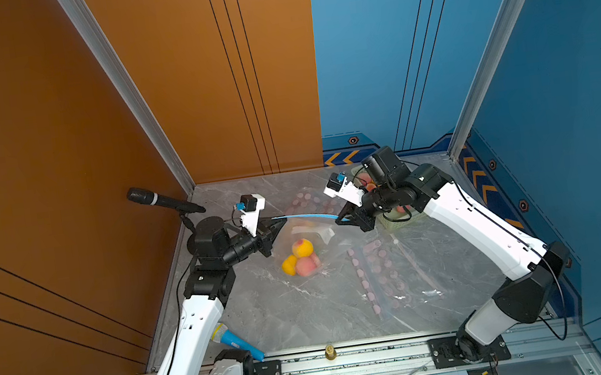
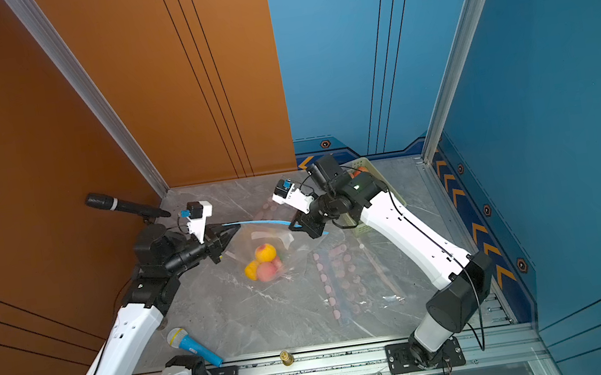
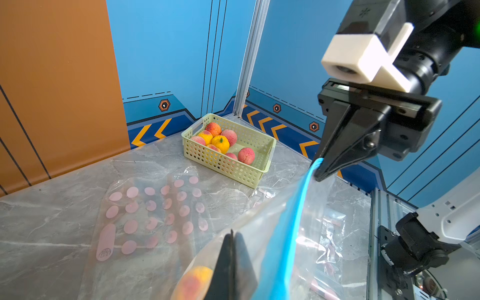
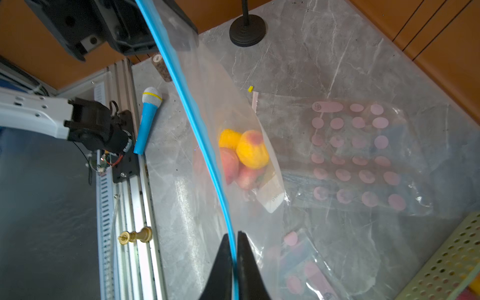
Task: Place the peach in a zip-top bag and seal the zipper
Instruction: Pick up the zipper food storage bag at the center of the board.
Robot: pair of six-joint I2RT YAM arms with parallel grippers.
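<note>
Fruit inside the clear zip-top bag [image 1: 331,241] is blurred by the plastic in both wrist views. A pink peach [image 1: 305,266] and yellow fruit [image 1: 302,248] show, but their number is unclear. In both top views, the right arm [image 1: 452,212] hides most of the green basket [image 3: 228,166]. The blue zipper [image 1: 307,217] stretches between the grippers. The right gripper [image 4: 233,241] is clamped tight on one end, the left gripper [image 3: 233,249] nearly closed on the opposite corner. The peach sits low in the bag, below the zipper, between both jaws.

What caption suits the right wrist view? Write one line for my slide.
Right gripper shut on the blue zipper of a clear zip-top bag holding peaches, marble table beneath.
</note>
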